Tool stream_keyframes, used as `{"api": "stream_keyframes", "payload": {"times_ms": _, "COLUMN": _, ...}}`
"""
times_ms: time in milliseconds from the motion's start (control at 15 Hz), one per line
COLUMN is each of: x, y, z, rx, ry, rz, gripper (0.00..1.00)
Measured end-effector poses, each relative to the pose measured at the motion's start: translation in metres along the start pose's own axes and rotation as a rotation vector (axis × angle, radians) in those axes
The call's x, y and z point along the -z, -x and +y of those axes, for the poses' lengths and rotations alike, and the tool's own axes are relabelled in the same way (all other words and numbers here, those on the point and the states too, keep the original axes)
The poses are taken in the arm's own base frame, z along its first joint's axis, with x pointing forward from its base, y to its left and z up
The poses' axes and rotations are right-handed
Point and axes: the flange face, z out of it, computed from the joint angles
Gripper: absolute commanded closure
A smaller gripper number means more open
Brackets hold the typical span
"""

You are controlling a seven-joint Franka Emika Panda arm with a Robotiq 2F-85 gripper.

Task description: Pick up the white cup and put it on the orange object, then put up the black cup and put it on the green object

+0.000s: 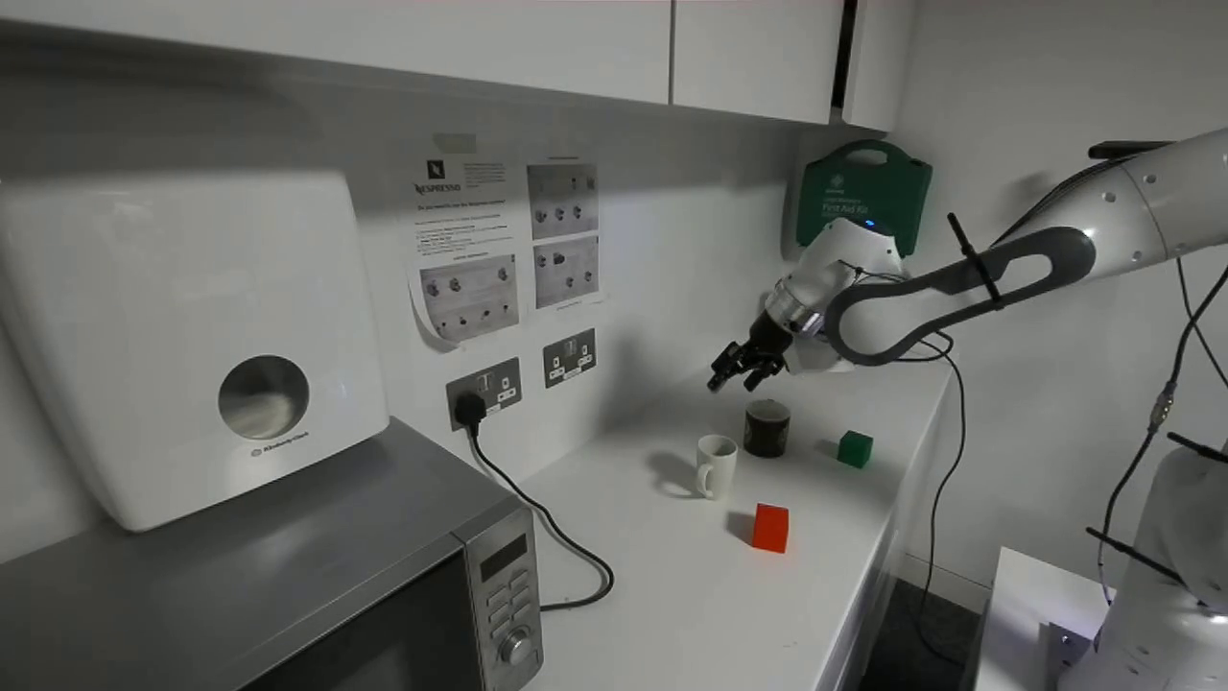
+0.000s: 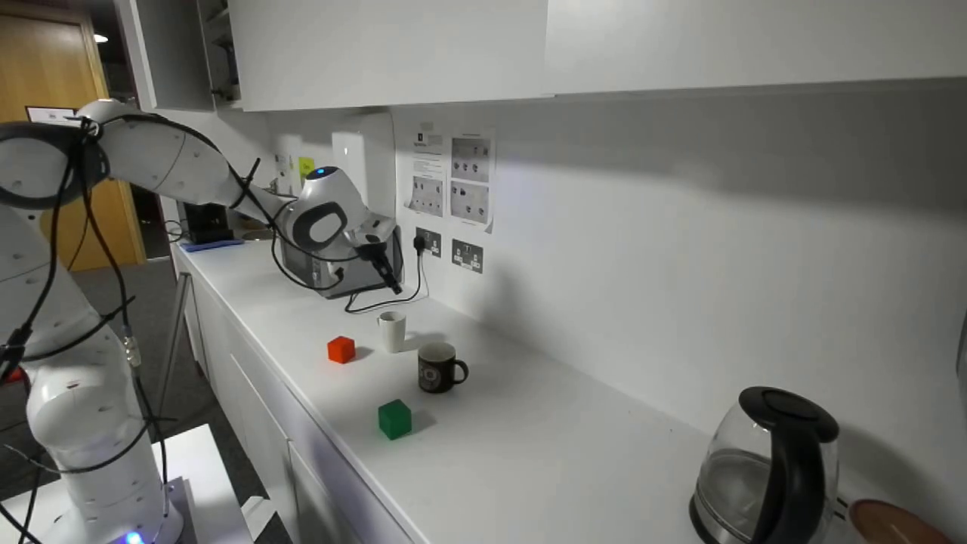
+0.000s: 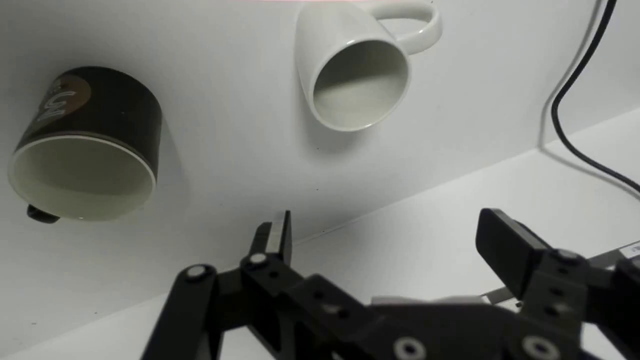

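The white cup [image 1: 716, 468] [image 2: 392, 332] [image 3: 325, 50] stands upright on the counter, its handle on the side away from the black cup. Close by is the black cup [image 1: 767, 430] [image 2: 434, 370] [image 3: 115, 110], also upright. Nearer the counter's front edge lie the orange object [image 1: 770, 528] [image 2: 341, 350], beside the white cup, and the green object [image 1: 855, 449] [image 2: 395, 419], beside the black cup. Both blocks are outside the wrist view. My gripper [image 1: 733, 384] [image 2: 397, 292] [image 3: 386, 220] hangs above the cups toward the wall, jaws wide apart, holding nothing and touching neither cup.
A microwave [image 1: 507, 585] stands at one end of the counter [image 2: 574, 461], a glass kettle [image 2: 786, 468] at the opposite end. A black power cable [image 1: 585, 557] runs from the wall socket [image 1: 497, 386] onto the counter. Wall cupboards [image 2: 393, 53] hang overhead.
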Motion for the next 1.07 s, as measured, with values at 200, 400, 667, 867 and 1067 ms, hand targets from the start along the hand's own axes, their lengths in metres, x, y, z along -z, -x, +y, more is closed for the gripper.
{"api": "stream_keyframes", "payload": {"times_ms": 200, "x": -0.003, "y": -0.005, "z": 0.002, "rx": -0.068, "ry": 0.032, "rz": 0.018, "gripper": 0.0}}
{"api": "stream_keyframes", "payload": {"times_ms": 400, "x": -0.006, "y": -0.006, "z": -0.002, "rx": -0.119, "ry": 0.042, "rz": 0.021, "gripper": 0.0}}
{"api": "stream_keyframes", "payload": {"times_ms": 667, "x": -0.018, "y": -0.005, "z": -0.01, "rx": -0.138, "ry": 0.063, "rz": -0.023, "gripper": 0.0}}
{"api": "stream_keyframes", "payload": {"times_ms": 867, "x": -0.033, "y": -0.007, "z": -0.009, "rx": -0.134, "ry": 0.127, "rz": -0.092, "gripper": 0.0}}
{"api": "stream_keyframes", "payload": {"times_ms": 1067, "x": -0.047, "y": -0.013, "z": -0.003, "rx": -0.136, "ry": 0.186, "rz": -0.15, "gripper": 0.0}}
